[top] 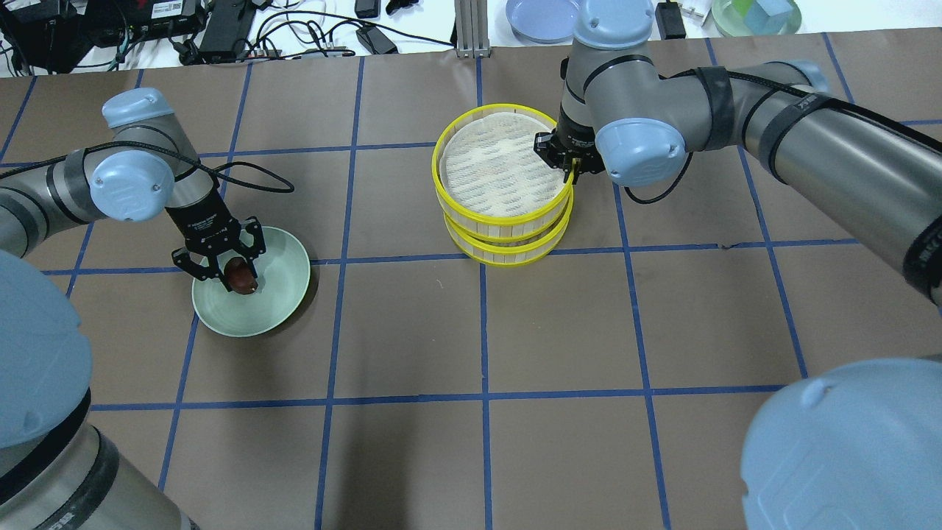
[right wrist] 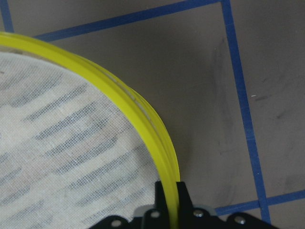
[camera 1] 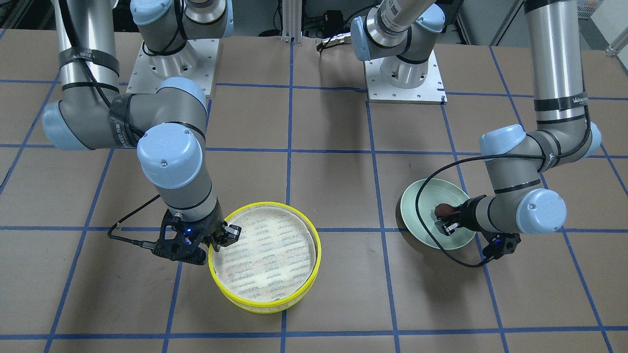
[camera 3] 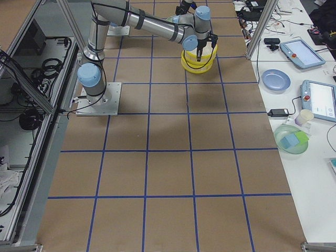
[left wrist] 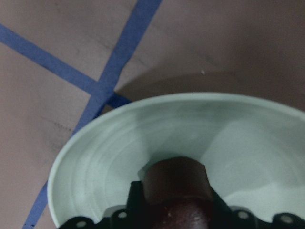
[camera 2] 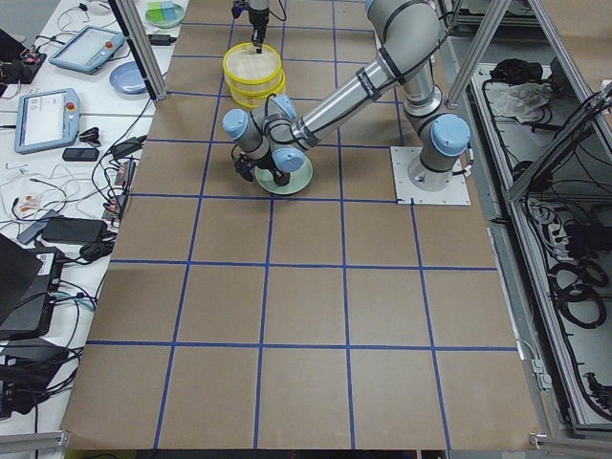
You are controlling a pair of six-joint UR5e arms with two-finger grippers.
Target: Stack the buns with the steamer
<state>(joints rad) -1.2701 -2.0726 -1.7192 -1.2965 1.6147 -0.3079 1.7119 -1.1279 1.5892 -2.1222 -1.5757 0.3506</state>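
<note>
A pale green bowl (top: 283, 287) lies on the left of the table; it also shows in the front view (camera 1: 422, 196) and the left wrist view (left wrist: 95, 167). My left gripper (top: 239, 274) is down in it, closing on the dark reddish-brown bun (top: 241, 275) (left wrist: 175, 181). A yellow-rimmed steamer tier (top: 500, 173) with a white mesh liner sits slightly offset on a second yellow tier (top: 515, 250). My right gripper (top: 567, 165) is shut on the top tier's rim (right wrist: 143, 114). The cream-white bun is hidden.
The arms' base plates (camera 1: 171, 68) (camera 1: 405, 78) are bolted at the robot's side of the table. Past the table's far edge are a blue plate (top: 542, 16), a green bowl (top: 754, 15) and cables. Blue tape lines cross the brown tabletop.
</note>
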